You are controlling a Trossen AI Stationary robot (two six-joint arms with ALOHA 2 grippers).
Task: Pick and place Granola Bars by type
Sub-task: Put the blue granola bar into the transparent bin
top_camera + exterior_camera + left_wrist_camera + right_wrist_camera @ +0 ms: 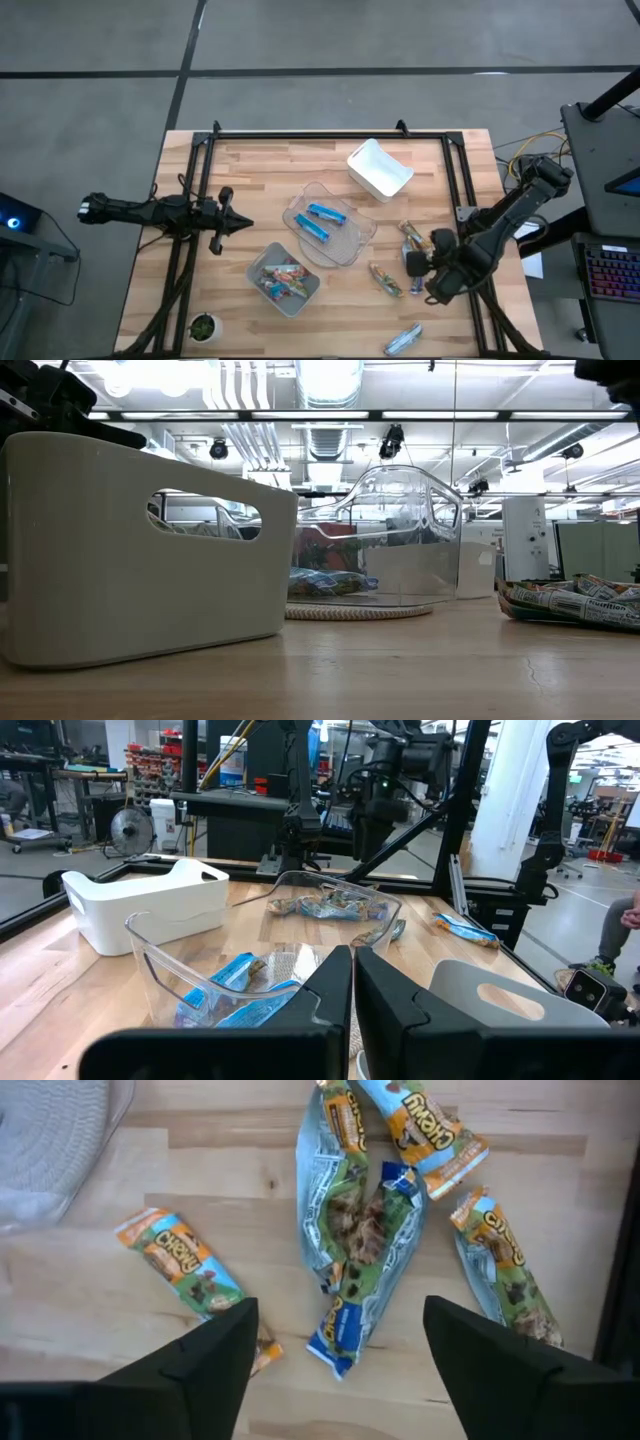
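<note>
One camera looks straight down, one sits level at tabletop height, both wrist cameras ride close, all sharing the clear bin (330, 225).

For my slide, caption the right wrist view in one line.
Open right gripper poised above a cluster of orange, blue and green granola bars on the wooden table.

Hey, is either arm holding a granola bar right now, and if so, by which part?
Nothing is held. The right gripper has its jaws wide open above loose granola bars on the table. The left gripper is shut and empty.
</note>
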